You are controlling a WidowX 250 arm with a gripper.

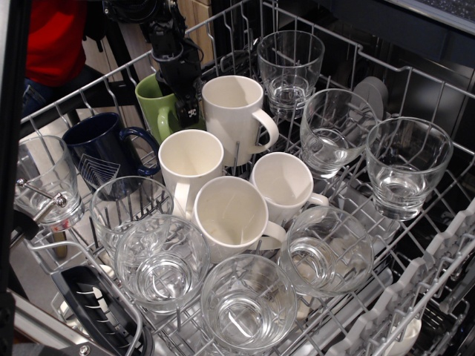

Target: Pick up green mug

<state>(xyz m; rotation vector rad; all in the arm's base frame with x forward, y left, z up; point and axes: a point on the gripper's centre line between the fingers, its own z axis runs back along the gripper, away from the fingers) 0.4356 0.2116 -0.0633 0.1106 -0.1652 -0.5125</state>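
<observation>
from my seat i'm looking down into a pulled-out wire dishwasher rack (415,245), with a dark tub behind it and someone in a red top (56,37) at the upper left, cut off by the frame edge. starting left: a clear tumbler (44,178) leans in the corner, then a navy mug (104,152) with a white line pattern whose design i can't read as any word. beside it, at the back row, sits the green mug (154,104), mouth tilted toward me, handle facing forward. the black gripper (187,100) comes down over the mug's right side, just next to the tall white mug (234,111). it covers much of the green rim, and i think one finger sits inside the mug, but i cannot tell how far apart the jaws stand or whether they press the wall. a small white marking on the finger is too tiny to read. further right come three more cream mugs (223,200), then clear glasses (404,167) along the back and front.
</observation>
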